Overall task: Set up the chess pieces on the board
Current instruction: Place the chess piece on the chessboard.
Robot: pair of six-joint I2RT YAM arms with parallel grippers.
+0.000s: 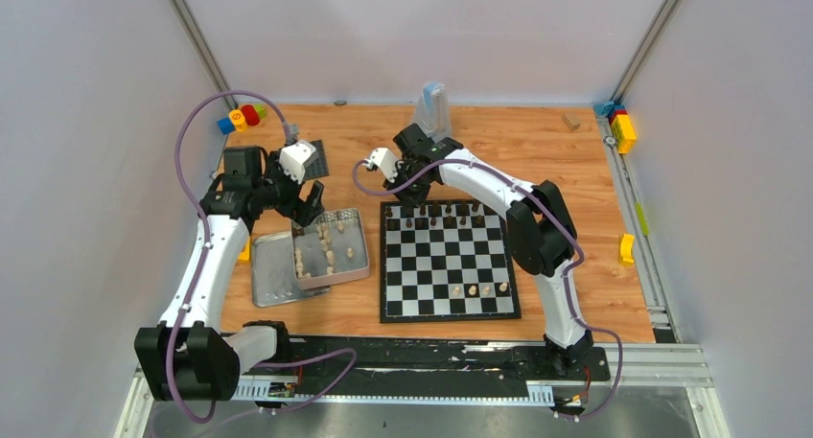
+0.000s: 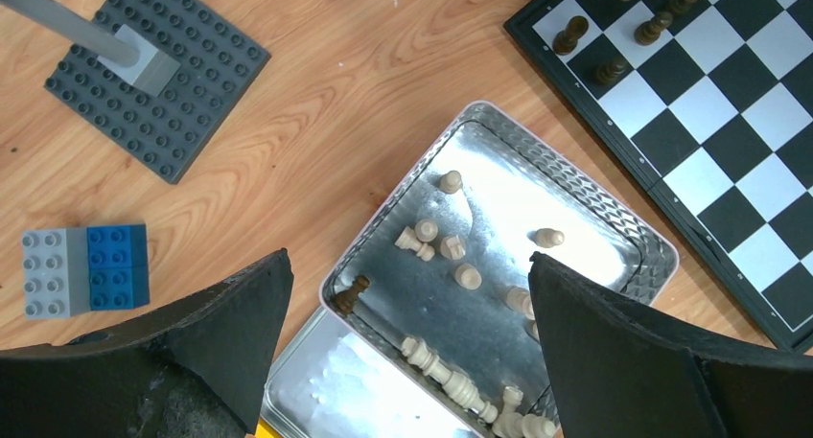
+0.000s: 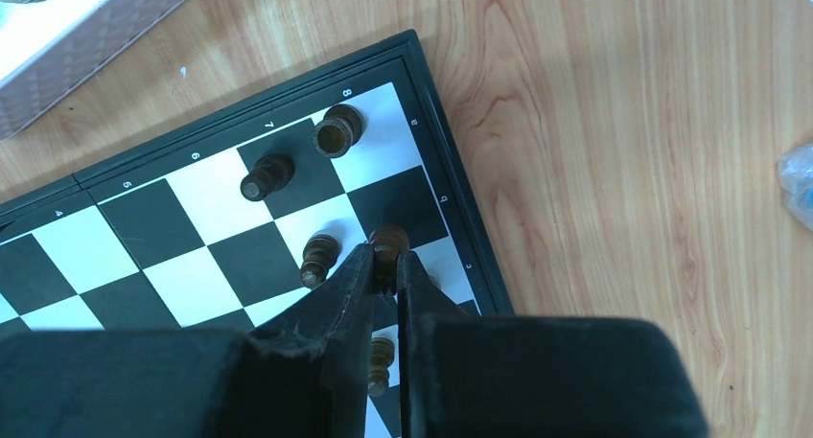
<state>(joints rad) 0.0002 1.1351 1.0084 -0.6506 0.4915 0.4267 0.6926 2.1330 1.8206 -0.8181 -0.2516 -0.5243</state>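
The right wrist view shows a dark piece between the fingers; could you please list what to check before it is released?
1. Grip: right gripper shut on dark piece: ok.
2. Place: piece over the board, near its border: ok.
3. Contact: piece's base on a square: cannot tell.
4. Clearance: neighbouring pawn apart from the fingers: cannot tell.
5. Other arm: left gripper open above the tin: ok.

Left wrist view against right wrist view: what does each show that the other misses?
Left wrist only: open left gripper above the silver tin of cream pieces and a stray dark piece, grey studded plate, blue-grey bricks. Right wrist only: right gripper shut on a round-topped dark piece near the chessboard corner. Both: chessboard, standing dark pieces.
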